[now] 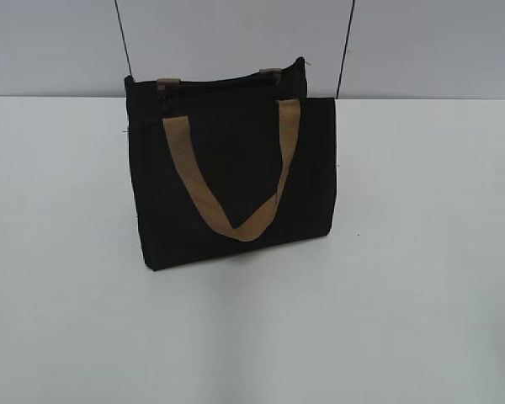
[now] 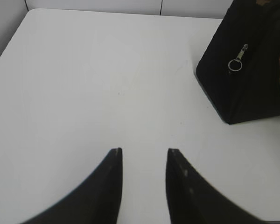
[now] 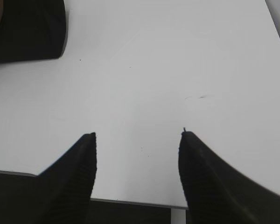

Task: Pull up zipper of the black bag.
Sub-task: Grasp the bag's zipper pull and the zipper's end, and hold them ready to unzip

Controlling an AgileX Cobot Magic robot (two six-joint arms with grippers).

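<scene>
The black bag (image 1: 231, 181) stands upright on the white table (image 1: 421, 252), a tan strap handle (image 1: 236, 185) hanging in a V over its front. In the left wrist view the bag (image 2: 252, 79) is at the upper right, and a small silver zipper pull with a ring (image 2: 236, 60) hangs on its side panel. My left gripper (image 2: 144, 151) is open and empty over bare table, well short of the bag. My right gripper (image 3: 137, 135) is open and empty near the table's front edge; a bag corner (image 3: 30, 30) shows at the upper left. Neither gripper shows in the exterior view.
Two thin dark cables (image 1: 347, 46) run up the grey wall behind the bag. The table's front edge (image 3: 130, 201) lies just under my right gripper. The table's left edge (image 2: 9, 44) shows in the left wrist view.
</scene>
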